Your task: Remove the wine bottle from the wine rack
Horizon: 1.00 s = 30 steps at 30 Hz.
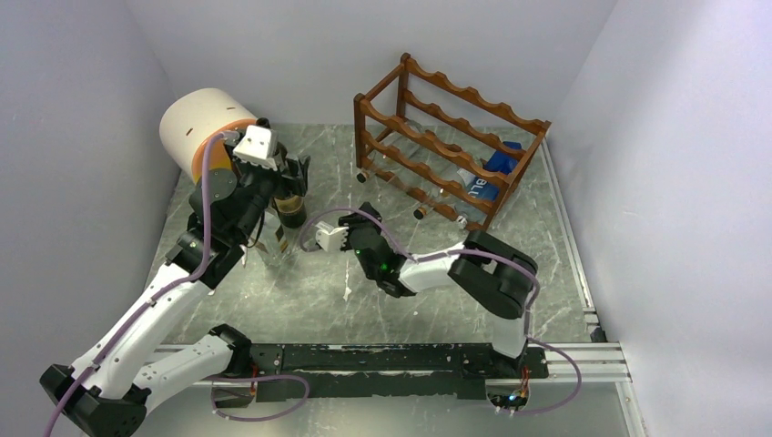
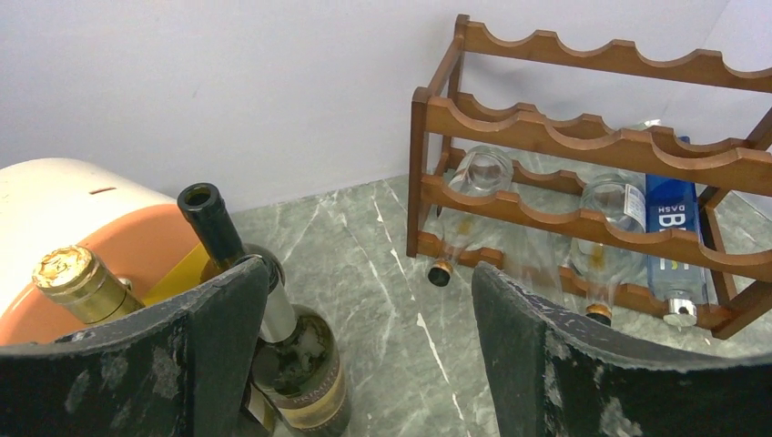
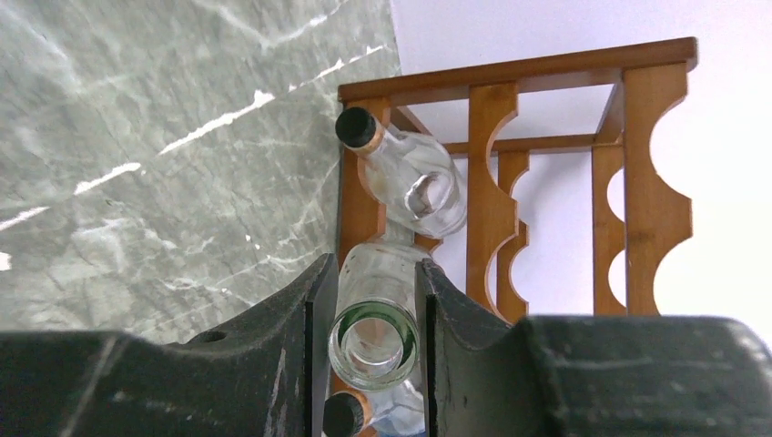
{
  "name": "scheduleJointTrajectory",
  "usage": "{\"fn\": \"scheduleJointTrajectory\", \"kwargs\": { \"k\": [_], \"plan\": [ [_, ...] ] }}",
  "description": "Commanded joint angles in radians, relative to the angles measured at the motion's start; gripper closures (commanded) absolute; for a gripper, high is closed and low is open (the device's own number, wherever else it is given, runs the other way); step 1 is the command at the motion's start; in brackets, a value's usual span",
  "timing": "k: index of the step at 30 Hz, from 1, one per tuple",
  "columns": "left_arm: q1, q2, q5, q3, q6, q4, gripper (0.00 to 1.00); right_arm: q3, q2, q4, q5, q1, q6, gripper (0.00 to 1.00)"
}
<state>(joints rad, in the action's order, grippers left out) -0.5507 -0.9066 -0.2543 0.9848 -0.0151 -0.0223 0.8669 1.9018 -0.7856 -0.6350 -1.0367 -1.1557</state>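
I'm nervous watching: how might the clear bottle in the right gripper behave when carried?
The clear bottle looks empty, so probably light, yet glass and breakable. The right gripper pinches only its smooth neck, so it might slip or swing.

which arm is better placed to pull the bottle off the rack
Right: the right gripper is shut on the clear bottle at the wine rack; the left gripper hangs open by the standing bottles.
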Motion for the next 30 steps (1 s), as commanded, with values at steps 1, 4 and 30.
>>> {"fn": "scheduleJointTrajectory", "kwargs": {
  "k": [1,4,30],
  "plan": [
    [0.012,0.016,-0.029,-0.011,-0.006,0.045,0.15,-0.012,-0.104,0.061,-0.008,-0.038,0.112,1.0],
    [0.017,0.021,-0.037,-0.013,-0.008,0.049,0.15,-0.006,-0.155,0.11,-0.004,-0.05,0.166,1.0],
    [0.089,0.13,-0.177,-0.068,-0.088,0.121,0.15,0.296,-0.427,0.634,0.242,0.033,0.75,1.0]
  ]
}}
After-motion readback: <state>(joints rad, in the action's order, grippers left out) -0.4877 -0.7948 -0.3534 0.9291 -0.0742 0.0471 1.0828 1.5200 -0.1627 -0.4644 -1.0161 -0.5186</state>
